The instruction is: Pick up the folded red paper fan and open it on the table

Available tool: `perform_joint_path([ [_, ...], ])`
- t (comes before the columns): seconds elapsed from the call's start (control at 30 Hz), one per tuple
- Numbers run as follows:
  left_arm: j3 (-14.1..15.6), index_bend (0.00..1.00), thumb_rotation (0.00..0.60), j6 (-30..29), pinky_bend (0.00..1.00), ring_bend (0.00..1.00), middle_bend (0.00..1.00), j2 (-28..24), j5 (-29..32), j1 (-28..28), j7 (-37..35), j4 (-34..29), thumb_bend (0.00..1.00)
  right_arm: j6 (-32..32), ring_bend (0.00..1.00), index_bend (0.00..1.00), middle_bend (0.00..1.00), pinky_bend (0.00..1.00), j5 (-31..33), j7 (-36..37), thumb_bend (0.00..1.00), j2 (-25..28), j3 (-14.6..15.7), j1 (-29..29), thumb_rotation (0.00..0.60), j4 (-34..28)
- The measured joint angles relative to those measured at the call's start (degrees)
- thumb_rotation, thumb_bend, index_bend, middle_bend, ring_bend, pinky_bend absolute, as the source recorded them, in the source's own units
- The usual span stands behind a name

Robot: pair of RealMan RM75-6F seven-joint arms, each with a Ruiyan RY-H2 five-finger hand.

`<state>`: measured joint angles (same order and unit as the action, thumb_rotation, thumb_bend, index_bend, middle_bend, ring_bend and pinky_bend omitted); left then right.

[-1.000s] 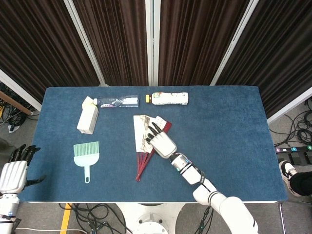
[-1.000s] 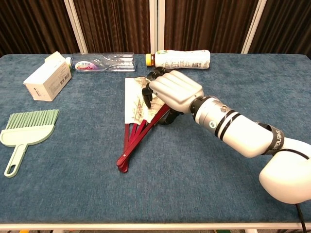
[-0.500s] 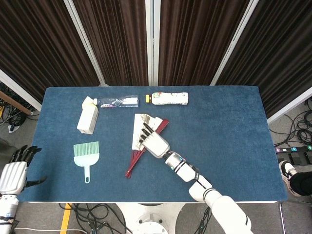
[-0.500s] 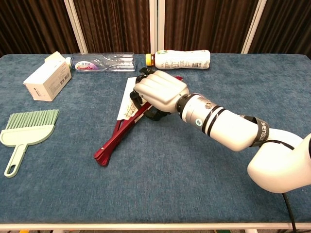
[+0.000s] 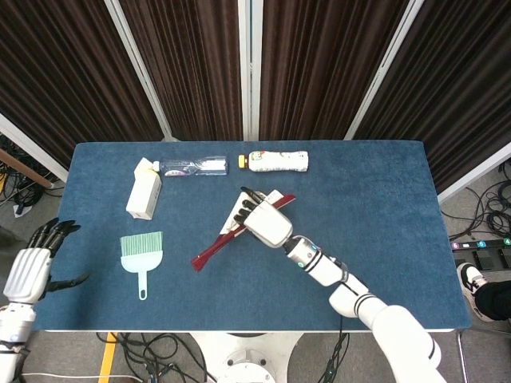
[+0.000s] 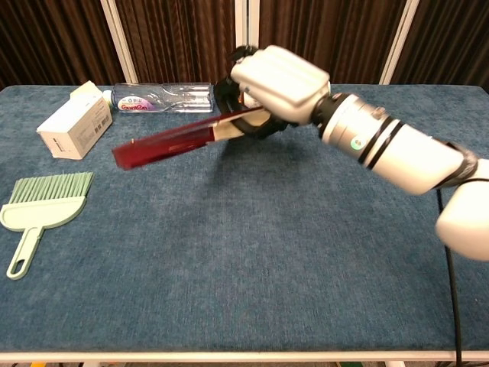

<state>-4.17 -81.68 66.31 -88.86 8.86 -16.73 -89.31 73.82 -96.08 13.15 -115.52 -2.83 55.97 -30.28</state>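
My right hand [image 5: 264,223] [image 6: 276,79] grips the red paper fan [image 5: 225,238] [image 6: 177,138] near its paper end and holds it in the air above the middle of the blue table [image 5: 383,199]. The fan is almost closed, its red ribs bunched together and pointing down to the left, with a strip of pale paper [image 5: 241,214] showing by the fingers. My left hand [image 5: 32,264] hangs off the table's left edge with fingers spread and nothing in it; the chest view does not show it.
A green dustpan brush [image 5: 141,255] [image 6: 40,202] lies at the left. A small carton [image 5: 144,188] [image 6: 72,121], a clear plastic bottle [image 5: 192,167] [image 6: 157,97] and a white bottle with a yellow cap [image 5: 275,161] [image 6: 279,92] lie along the back.
The right hand has lifted the fan off the table. Its ribs, splayed a second ago, have drawn together and swung to the left. The left hand has risen slightly.
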Motion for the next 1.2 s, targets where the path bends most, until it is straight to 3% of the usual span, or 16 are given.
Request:
perform_joint_path([
  [0.33, -3.4, 0.18, 0.6, 7.9, 0.15, 0.03, 0.12, 0.0, -0.9, 9.3, -14.7, -0.7, 0.03, 1.4, 0.39, 0.82, 0.63, 0.21, 0.2, 0.2, 0.63, 19.1, -1.3, -0.8, 0.6, -26.5],
  [0.6, -5.4, 0.23, 0.6, 15.9, 0.15, 0.03, 0.16, 4.2, 1.0, 16.6, -28.9, 0.6, 0.03, -4.6, 0.39, 0.82, 0.62, 0.21, 4.4, -2.1, 0.63, 31.9, -5.3, -0.2, 0.6, -44.6],
  [0.8, -7.1, 0.25, 0.6, 19.7, 0.15, 0.03, 0.17, 11.2, 2.4, 22.2, -30.8, 2.4, 0.03, -10.4, 0.39, 0.81, 0.62, 0.19, 9.7, -5.3, 0.63, 33.7, -8.8, 1.2, 0.6, -51.3],
  [1.03, -9.8, 0.27, 0.6, 21.9, 0.18, 0.04, 0.2, 17.6, 7.7, 26.0, -25.3, 3.3, 0.03, -14.8, 0.38, 0.8, 0.62, 0.18, 13.4, -9.1, 0.63, 34.1, -11.0, 2.7, 0.6, -54.0],
  [1.2, -11.4, 0.3, 0.6, 23.0, 0.23, 0.1, 0.24, 20.9, 11.5, 27.8, -22.0, 3.0, 0.03, -17.6, 0.38, 0.79, 0.62, 0.17, 16.6, -11.6, 0.63, 32.9, -12.3, 3.9, 0.6, -54.6],
])
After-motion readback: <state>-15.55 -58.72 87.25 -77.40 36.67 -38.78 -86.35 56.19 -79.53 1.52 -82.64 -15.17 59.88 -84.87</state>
